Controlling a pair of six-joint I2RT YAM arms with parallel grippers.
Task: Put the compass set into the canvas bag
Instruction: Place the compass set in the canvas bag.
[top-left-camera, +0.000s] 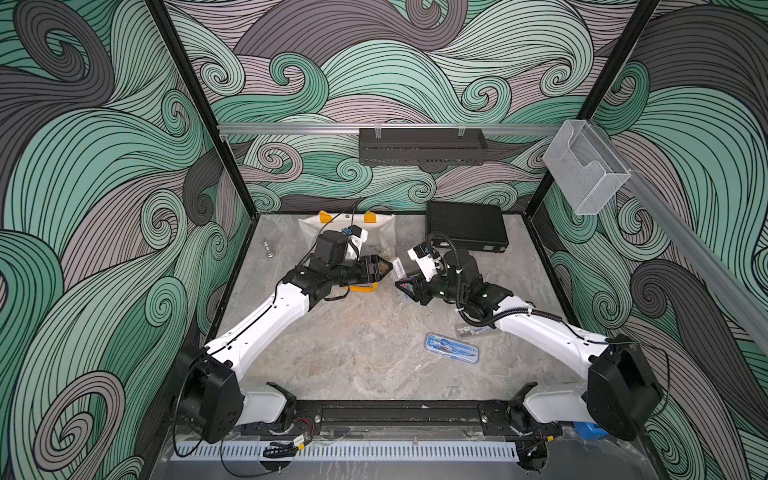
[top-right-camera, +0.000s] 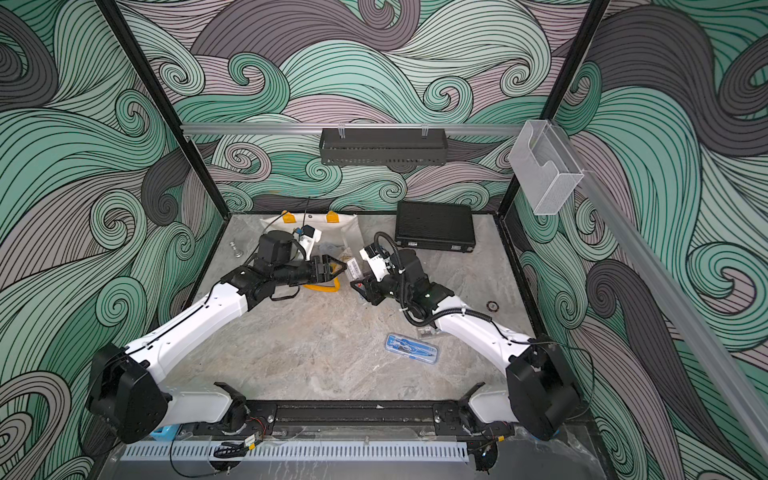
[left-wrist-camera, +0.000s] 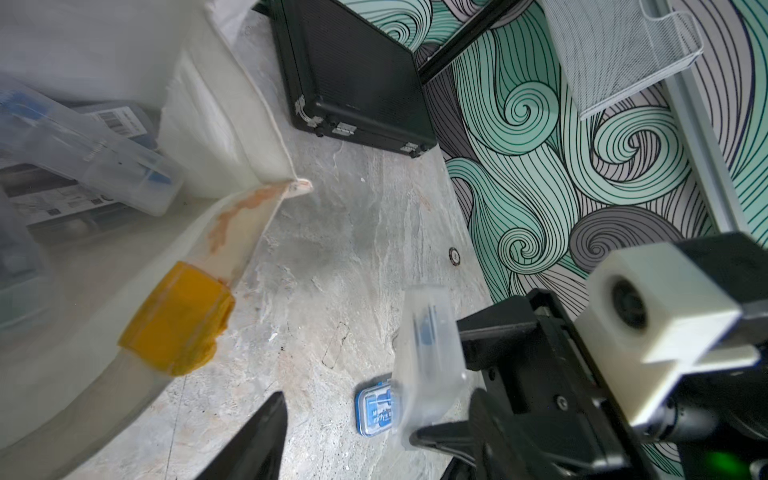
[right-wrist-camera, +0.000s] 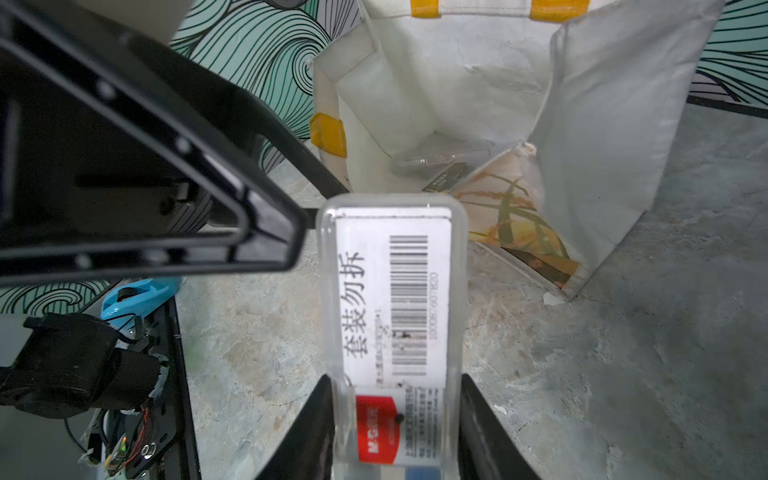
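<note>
Compass set (right-wrist-camera: 395, 307), a clear flat case with a barcode label, is held above the table (top-left-camera: 353, 353) by the right gripper (right-wrist-camera: 397, 380). The jaws are clamped on its two long edges at the near end. Its long axis runs straight out from the pincer.

Read a top view as a clock, with 12 at the back wall. The free end points to about 11 o'clock, and the canvas bag (top-left-camera: 309, 232) lies that same way, between 10 and 11. In the right wrist view the bag's mouth gapes toward the case's free end, its printed front panel sagging low. Another clear case (right-wrist-camera: 440, 158) lies inside.

I judge the coming move to be a handover: the left gripper closes on the case's free end, then the right gripper lets go.

The left gripper (top-left-camera: 384, 267) sits at 9 o'clock, just beside the free end and near the bag's front rim. Its jaws are part-open on nothing I can see, so it can take the case.

At 1 o'clock, well apart, stands the black hard case (top-left-camera: 465, 230). At 5 o'clock a blue-lidded case (top-left-camera: 451, 349) lies on the table.
</note>
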